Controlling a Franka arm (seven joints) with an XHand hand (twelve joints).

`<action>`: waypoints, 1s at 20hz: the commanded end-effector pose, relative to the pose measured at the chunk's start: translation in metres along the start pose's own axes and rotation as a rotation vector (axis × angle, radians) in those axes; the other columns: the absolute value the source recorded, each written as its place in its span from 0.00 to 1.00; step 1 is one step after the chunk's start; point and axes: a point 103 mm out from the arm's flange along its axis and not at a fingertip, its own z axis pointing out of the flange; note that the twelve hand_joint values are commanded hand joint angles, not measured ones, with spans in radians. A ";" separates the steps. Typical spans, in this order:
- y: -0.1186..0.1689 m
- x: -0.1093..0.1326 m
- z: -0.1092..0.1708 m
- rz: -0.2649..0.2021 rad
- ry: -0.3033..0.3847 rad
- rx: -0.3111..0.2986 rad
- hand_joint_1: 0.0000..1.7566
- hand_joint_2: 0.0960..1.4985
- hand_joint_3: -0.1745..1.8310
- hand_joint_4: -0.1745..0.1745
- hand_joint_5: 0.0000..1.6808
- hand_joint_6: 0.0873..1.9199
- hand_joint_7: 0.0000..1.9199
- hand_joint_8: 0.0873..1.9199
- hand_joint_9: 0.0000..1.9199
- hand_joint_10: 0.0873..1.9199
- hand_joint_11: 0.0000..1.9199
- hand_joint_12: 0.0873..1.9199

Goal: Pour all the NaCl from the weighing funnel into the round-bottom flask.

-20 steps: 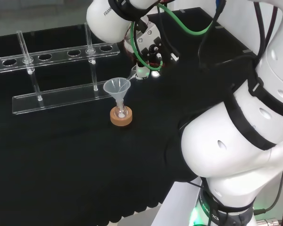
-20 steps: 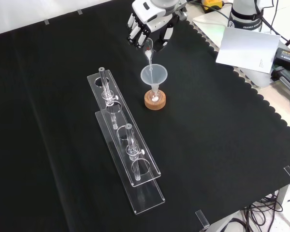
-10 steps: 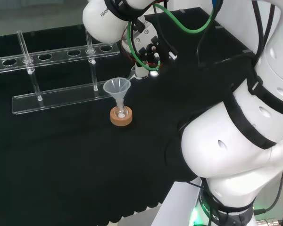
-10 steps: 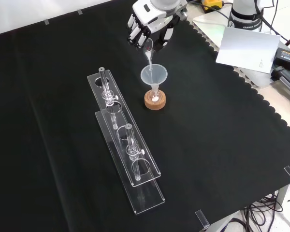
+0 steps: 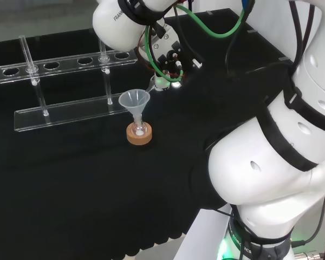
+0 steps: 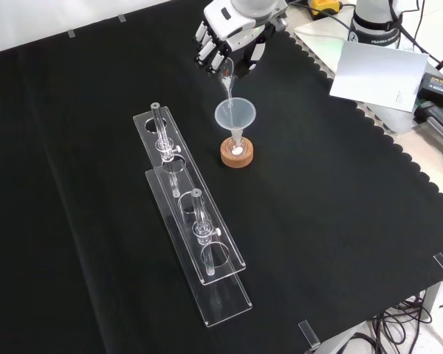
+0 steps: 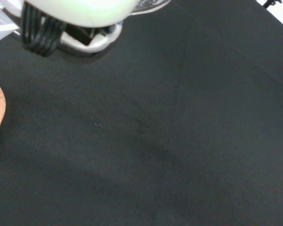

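Gripping the weighing funnel in curled fingers, the hand sits at the top centre of the front view, spout tilted down into a clear funnel. That funnel stands in the round-bottom flask on its cork ring, mid-frame, white powder inside. Clear racks lie lower left.

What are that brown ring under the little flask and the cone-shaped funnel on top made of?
The ring looks like cork: matte tan with a grainy surface. The funnel is see-through and slightly cloudy, probably plastic, though it may be glass. The cloth beneath appears to be a matte black fabric.
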 end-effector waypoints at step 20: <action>0.002 0.005 -0.012 -0.006 -0.079 0.014 0.66 0.37 0.39 1.00 0.92 0.01 0.43 0.29 0.67 0.00 0.59 0.40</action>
